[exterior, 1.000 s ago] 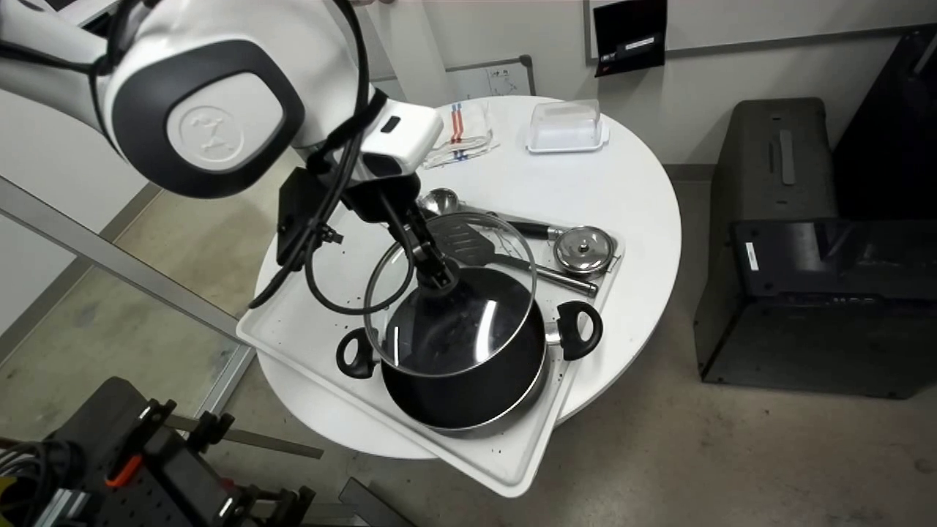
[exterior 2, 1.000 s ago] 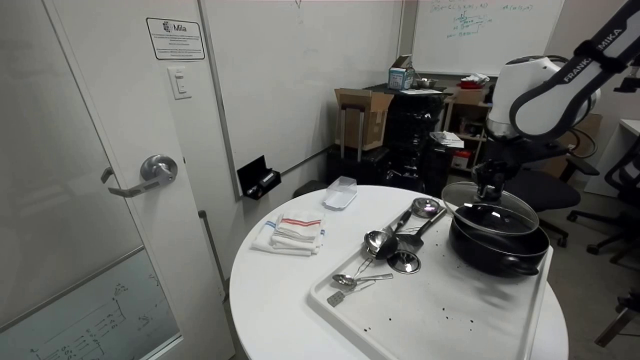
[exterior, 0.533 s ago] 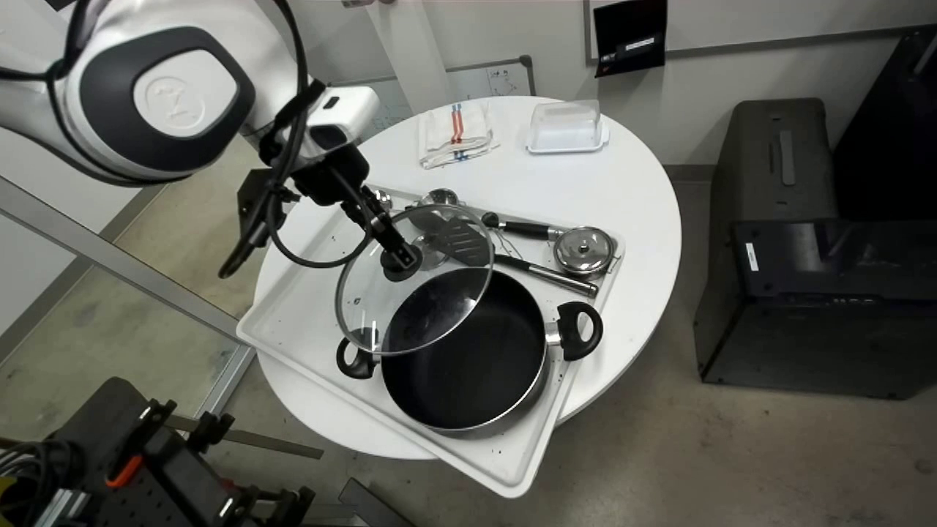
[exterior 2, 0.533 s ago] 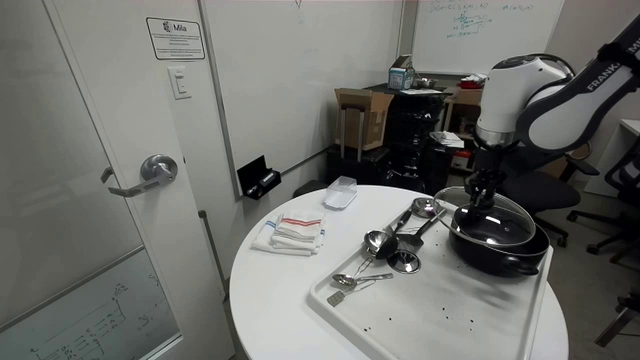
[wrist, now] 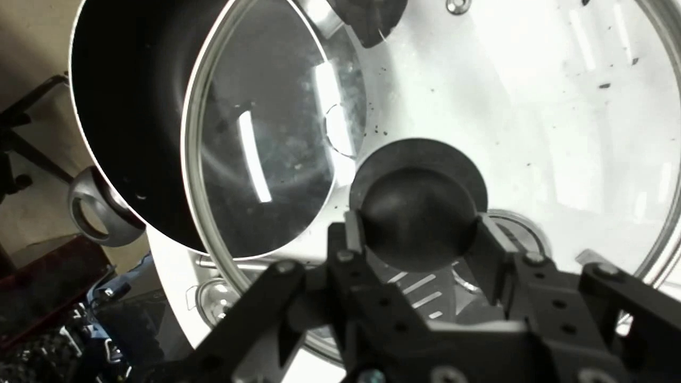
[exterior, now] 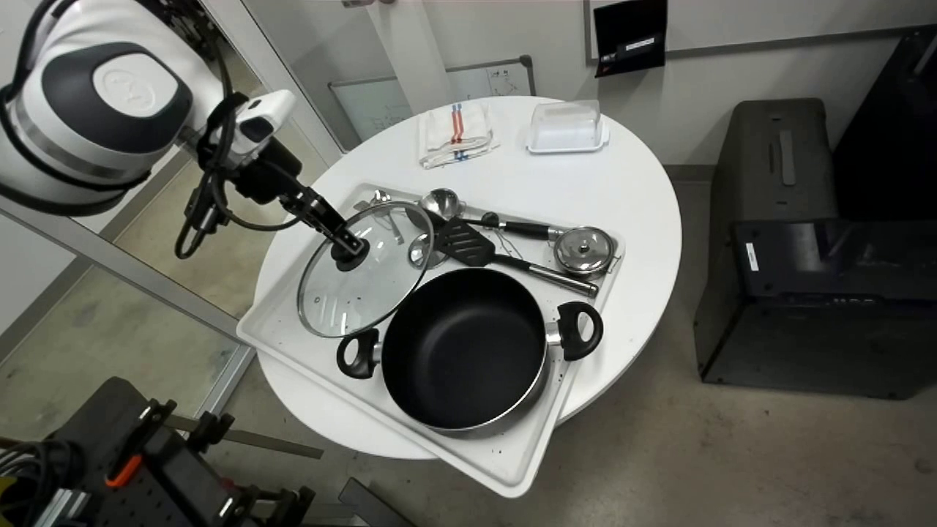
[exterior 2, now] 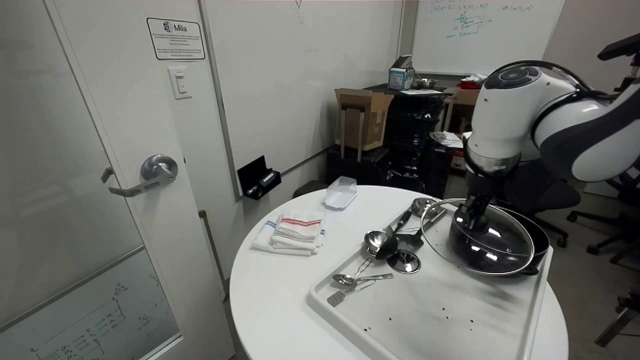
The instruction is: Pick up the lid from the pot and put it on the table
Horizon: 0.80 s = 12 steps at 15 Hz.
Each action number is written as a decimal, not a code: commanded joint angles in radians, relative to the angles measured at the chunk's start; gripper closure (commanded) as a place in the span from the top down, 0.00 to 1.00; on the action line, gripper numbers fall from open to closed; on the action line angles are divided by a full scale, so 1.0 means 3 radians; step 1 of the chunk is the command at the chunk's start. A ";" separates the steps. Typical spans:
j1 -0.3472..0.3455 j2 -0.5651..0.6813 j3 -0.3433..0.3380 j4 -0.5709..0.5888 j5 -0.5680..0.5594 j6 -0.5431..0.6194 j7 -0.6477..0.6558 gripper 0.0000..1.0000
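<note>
The clear glass lid (exterior: 384, 282) hangs in the air over the tray, beside the pot, somewhat tilted. My gripper (exterior: 353, 245) is shut on its black knob. In the wrist view the fingers (wrist: 418, 229) press the knob from both sides, and the lid (wrist: 532, 106) overlaps part of the pot (wrist: 138, 106). The black pot (exterior: 465, 351) stands uncovered, its dark inside showing. In an exterior view the lid (exterior 2: 485, 252) hides much of the pot (exterior 2: 540, 242), and the gripper (exterior 2: 472, 220) is at the knob. The round white table (exterior: 633, 176) lies beneath.
A pale tray (exterior 2: 415, 315) on the table holds the pot, a black spatula (exterior: 468, 245), a ladle (exterior 2: 375, 240), a small strainer lid (exterior: 583, 249) and other metal utensils. Folded towels (exterior 2: 295, 232) and a clear plastic box (exterior: 567, 124) sit on the table.
The gripper has carried the lid off from over the pot, leftward in an exterior view, over the tray's side. The pot's inside is now uncovered. The pot and utensils have not moved.
</note>
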 commanded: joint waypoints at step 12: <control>0.0096 0.0108 0.0654 -0.0070 -0.0572 0.0199 0.0147 0.24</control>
